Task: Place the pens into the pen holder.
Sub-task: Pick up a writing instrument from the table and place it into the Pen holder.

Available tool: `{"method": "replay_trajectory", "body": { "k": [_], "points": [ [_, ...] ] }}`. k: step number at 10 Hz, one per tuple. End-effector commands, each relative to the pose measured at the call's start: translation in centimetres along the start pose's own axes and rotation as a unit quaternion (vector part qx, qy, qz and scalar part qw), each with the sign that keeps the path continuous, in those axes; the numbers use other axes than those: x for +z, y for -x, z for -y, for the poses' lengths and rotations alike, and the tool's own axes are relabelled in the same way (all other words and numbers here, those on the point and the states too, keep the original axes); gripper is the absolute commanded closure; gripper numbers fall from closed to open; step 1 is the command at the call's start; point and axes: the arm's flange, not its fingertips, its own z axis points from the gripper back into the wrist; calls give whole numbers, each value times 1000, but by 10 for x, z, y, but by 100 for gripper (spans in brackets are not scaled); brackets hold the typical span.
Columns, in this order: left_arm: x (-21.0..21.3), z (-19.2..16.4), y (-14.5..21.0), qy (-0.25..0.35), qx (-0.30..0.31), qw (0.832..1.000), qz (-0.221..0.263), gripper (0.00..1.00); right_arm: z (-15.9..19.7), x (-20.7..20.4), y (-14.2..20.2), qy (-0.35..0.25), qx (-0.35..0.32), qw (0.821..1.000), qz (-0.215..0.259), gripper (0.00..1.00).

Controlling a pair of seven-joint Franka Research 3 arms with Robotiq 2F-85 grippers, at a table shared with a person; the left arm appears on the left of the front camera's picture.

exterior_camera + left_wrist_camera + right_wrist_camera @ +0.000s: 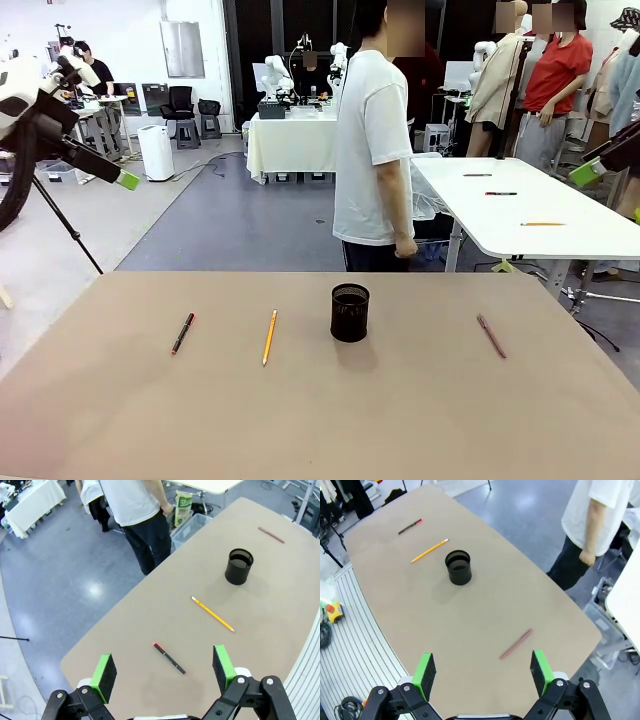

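Far beyond the fingers (106, 672) of the left gripper (164, 667), past the far edge of the tan table (265, 600), a person (132, 505) in a white T-shirt and dark trousers stands on the grey floor (60, 580), with a clear plastic bin (192, 522) and a green-printed bag (183, 502) just beside the legs.

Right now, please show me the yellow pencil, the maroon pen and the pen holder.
yellow pencil (269, 337), front view, middle of its shaft.
maroon pen (491, 336), front view, middle of its barrel.
pen holder (350, 320), front view, its front wall.
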Motion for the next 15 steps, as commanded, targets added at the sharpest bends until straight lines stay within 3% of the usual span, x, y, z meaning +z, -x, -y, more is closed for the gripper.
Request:
{"method": "replay_trajectory", "body": {
  "k": [1, 7, 8, 10, 15],
  "points": [
    [2, -2, 0, -4, 0, 1000, -2, 0, 0, 0, -1, -1, 1, 1000, 1, 0],
    [0, 0, 0, 0, 0, 1000, 0, 0, 0, 0, -1, -1, 1, 1000, 1, 0],
    [-5, 5, -1, -5, 12, 999, -29, 0, 0, 0, -1, -1, 1, 1000, 1, 0],
    [-26, 18, -12, -59, 98, 982, -153, 0, 0, 0, -1, -1, 1, 1000, 1, 0],
    [-106, 48, -12, -56, 163, 929, -327, 0, 0, 0, -1, -1, 1, 1000, 1, 0]
  ]
}}
